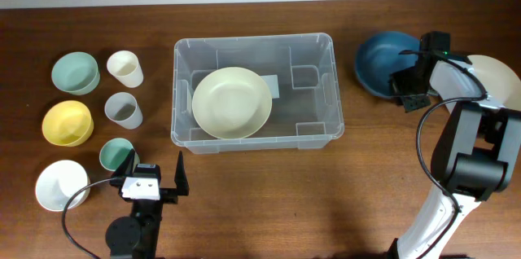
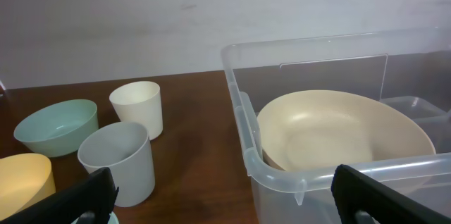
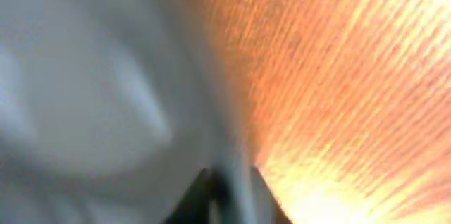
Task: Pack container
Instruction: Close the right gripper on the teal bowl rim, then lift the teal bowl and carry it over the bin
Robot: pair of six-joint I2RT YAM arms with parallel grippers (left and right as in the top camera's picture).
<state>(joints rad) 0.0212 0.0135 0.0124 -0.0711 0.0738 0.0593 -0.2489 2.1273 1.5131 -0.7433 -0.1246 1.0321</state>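
Observation:
The clear plastic container (image 1: 313, 104) stands mid-table with a large cream bowl (image 1: 232, 102) lying inside it. My right gripper (image 1: 409, 88) is at the right rim of a dark blue bowl (image 1: 378, 62), to the right of the container. In the blurred right wrist view the fingers (image 3: 229, 189) are pinched on the bowl's rim (image 3: 91, 90). My left gripper (image 1: 155, 176) is open and empty, raised near the front edge, left of the container. The left wrist view shows its fingers (image 2: 225, 199) wide apart, with the container's near corner (image 2: 310, 171) and the cream bowl (image 2: 338, 136) ahead.
At the left stand a mint bowl (image 1: 75, 72), a cream cup (image 1: 125, 68), a grey cup (image 1: 124, 110), a yellow bowl (image 1: 67, 122), a teal cup (image 1: 116, 154) and a white bowl (image 1: 61, 186). A white bowl (image 1: 501, 80) sits at the far right under the right arm.

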